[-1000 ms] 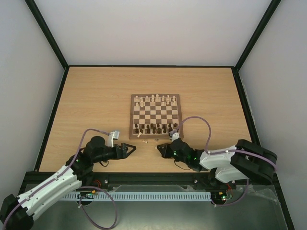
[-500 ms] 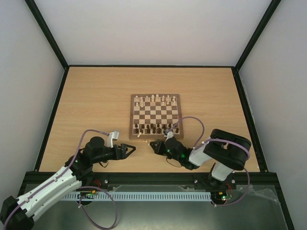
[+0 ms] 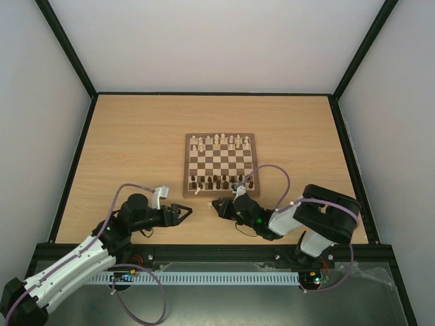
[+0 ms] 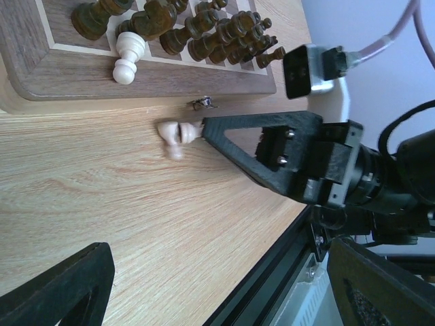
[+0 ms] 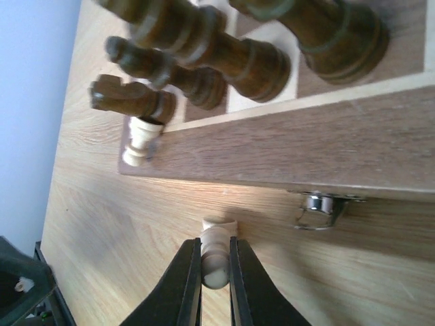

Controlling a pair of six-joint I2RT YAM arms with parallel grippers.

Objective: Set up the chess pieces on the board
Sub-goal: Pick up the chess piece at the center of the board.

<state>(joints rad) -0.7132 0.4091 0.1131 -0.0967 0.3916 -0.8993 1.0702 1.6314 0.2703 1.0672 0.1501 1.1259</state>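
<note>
Black and spread wide, the left jaws rested low over the wood-grain tabletop (image 3: pixel 129 146), holding nothing, short of the board's (image 3: pixel 186 165) near left corner. Just to their right, the right jaws were pinched on a pale pawn (image 5: pixel 218 236) that lay on its side on the tabletop, its base end poking out past the tips toward the board. That pawn sat just off the board's near edge, close beside the small metal clasp (image 5: pixel 319 208) but not touching it. A second pale pawn (image 5: pixel 139 144) sat on the dark border by the near left corner, against a dark piece. Behind it the dark brown pieces (image 5: pixel 204 42) crowded the near ranks. Across the bare middle squares, the remaining pale pieces (image 3: pixel 217 141) stood along the far side.
</note>
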